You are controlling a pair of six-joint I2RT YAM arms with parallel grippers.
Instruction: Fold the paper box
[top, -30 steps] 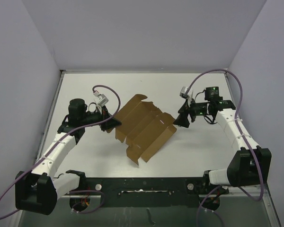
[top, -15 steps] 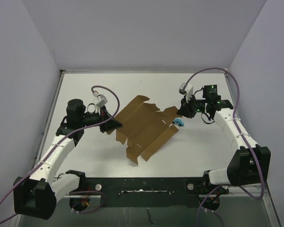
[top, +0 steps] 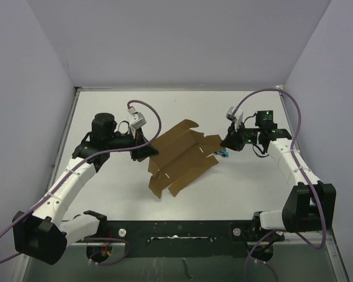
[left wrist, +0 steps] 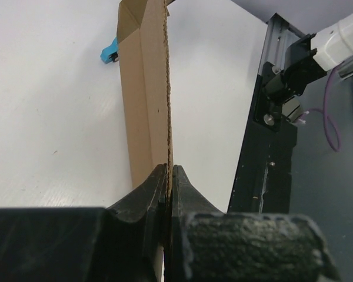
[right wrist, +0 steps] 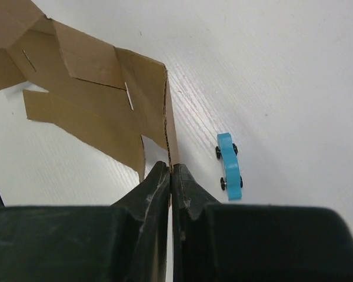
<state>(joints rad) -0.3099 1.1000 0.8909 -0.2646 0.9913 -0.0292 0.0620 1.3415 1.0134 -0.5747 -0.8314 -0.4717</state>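
White table (top: 241, 194): paper box (top: 182, 158) unfolded at centre, long axis slanting near-left to far-right. My left gripper (top: 147, 153) clamps its left edge, my right gripper (top: 224, 144) its right flap.

Both arms are the same build on the top camera.

Left arm (top: 70, 182): white tube links, black joint housings, and a bulky black shoulder block (top: 38, 239) at its foot.

Right arm (top: 289, 165): the same white links and black joints. I note a small green light (top: 265, 116) on its black wrist module.

A purple cable (top: 157, 120) loops off the left wrist at a small grey camera box (top: 136, 119). A longer purple lead (top: 265, 90) arcs over the right arm.

Left gripper (left wrist: 169, 170): matte black fingers tapering to thin tips, with a grainy, pebbled surface on the near body.

Right gripper (right wrist: 169, 167): the same black tapered fingers, with a smoother sheen.
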